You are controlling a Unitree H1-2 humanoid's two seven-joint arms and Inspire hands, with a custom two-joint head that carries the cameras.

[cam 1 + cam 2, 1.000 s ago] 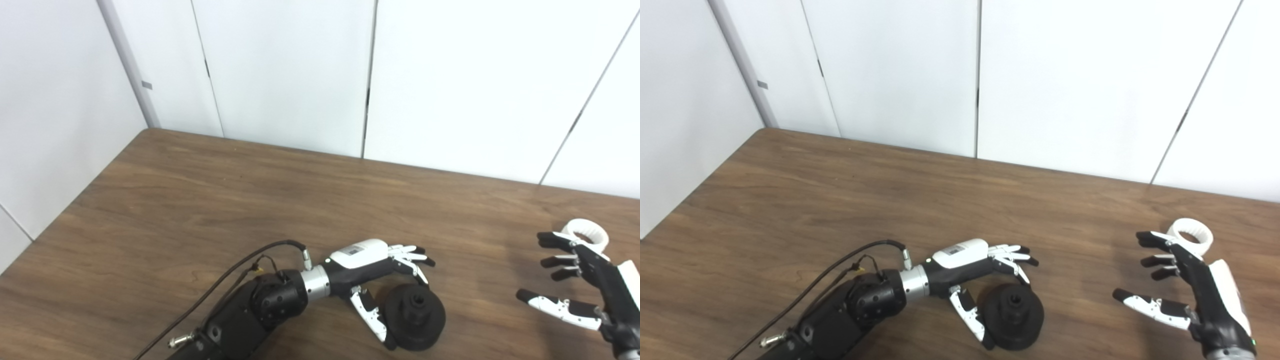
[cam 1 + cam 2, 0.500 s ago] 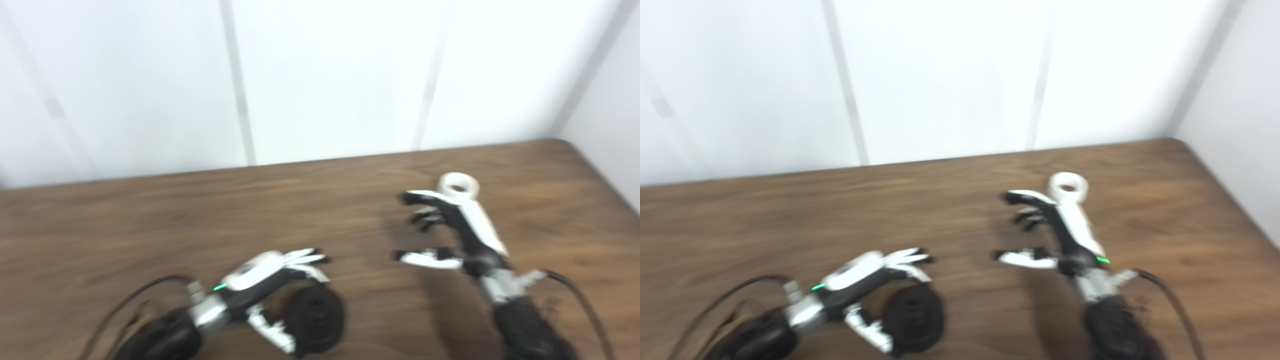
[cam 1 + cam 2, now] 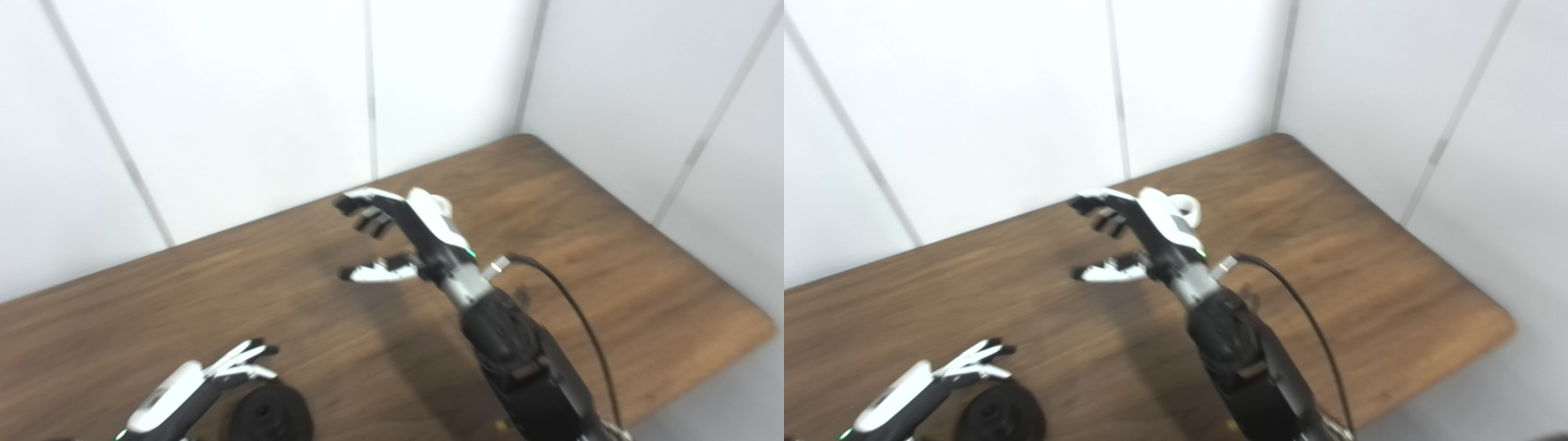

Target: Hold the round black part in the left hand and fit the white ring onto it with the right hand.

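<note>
- The small white plastic ring [image 3: 1187,207] lies flat on the brown wood-grain worktop [image 3: 1335,245], far side, mostly hidden behind my right hand [image 3: 1136,236]; only its right edge shows.
- From that hand the ring lies beyond the back of the hand and a little right, not under the palm, so I judge the hand must turn or shift that way to reach it.
- My right hand is spread, fingers [image 3: 361,211] apart, holding nothing, raised off the worktop.
- The round black domed part [image 3: 269,416] sits at the near left edge, well apart from the ring.
- My left hand [image 3: 190,392] is low beside it, at its left, fingers extended and loosely fanned; whether it touches, I cannot tell.
</note>
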